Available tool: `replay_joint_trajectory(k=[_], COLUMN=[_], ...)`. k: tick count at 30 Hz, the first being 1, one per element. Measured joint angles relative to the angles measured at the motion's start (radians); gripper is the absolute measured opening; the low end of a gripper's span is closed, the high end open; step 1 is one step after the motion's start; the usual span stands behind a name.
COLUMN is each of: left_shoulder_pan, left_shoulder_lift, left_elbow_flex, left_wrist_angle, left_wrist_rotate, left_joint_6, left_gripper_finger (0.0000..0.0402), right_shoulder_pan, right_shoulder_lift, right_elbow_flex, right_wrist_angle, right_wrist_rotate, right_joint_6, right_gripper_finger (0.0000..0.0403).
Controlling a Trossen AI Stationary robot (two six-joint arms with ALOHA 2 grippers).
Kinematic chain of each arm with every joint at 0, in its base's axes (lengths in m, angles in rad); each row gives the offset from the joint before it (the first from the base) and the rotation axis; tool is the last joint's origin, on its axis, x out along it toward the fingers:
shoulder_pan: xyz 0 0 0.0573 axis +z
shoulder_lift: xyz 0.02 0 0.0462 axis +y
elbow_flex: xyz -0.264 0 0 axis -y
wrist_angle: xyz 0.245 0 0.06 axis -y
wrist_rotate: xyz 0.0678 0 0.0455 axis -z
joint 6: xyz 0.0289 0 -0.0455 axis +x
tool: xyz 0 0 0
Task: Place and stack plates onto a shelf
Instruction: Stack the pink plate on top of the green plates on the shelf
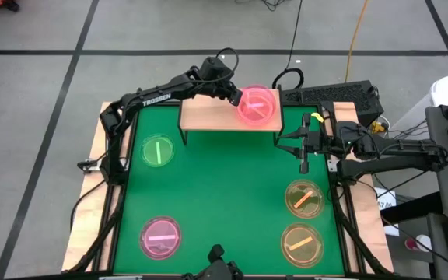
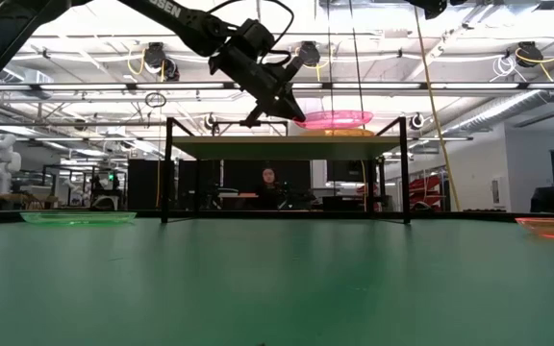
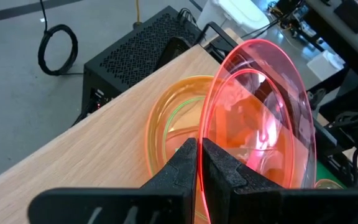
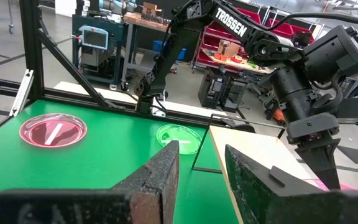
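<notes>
My left gripper point(image 1: 236, 97) reaches over the light-wood shelf point(image 1: 208, 115) at the table's far edge and is shut on a pink plate point(image 1: 257, 105). This plate hovers over the shelf's right half, above an amber plate point(image 3: 173, 118) with a green one nested in it. My right gripper point(image 1: 305, 149) waits open in front of the shelf's right end, touching nothing. On the green mat lie a green plate point(image 1: 158, 151), a second pink plate point(image 1: 161, 237) and two amber plates point(image 1: 304, 197) point(image 1: 300, 244). My left gripper pinches the pink plate's rim point(image 3: 200, 158) between its two fingers point(image 3: 179, 168), on the side toward the table's left. The fingers slant down from the far left. The plate sits about level point(image 2: 335, 119) just above the amber plate point(image 2: 349, 133); whether they touch, I cannot tell.
The shelf's left half point(image 1: 201, 113) is bare wood. Its black legs point(image 2: 168, 173) stand on the mat. A black box point(image 1: 341, 95) and cables lie beyond the table's far right corner. A person point(image 2: 270, 183) shows in the room behind the shelf.
</notes>
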Motion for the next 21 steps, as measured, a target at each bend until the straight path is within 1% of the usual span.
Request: replay_joint_trajectory(k=[21], left_shoulder_pan=[0.0], left_shoulder_lift=[0.0], left_elbow_flex=[0.0], left_wrist_angle=[0.0], left_wrist_rotate=[-0.002], left_joint_6=[-0.013], left_gripper_finger=[0.0021], right_shoulder_pan=[0.0], right_shoulder_lift=[0.0], right_elbow_flex=[0.0], right_wrist_angle=[0.0], right_wrist_rotate=[0.0], right_joint_6=[0.0], right_gripper_finger=[0.0114])
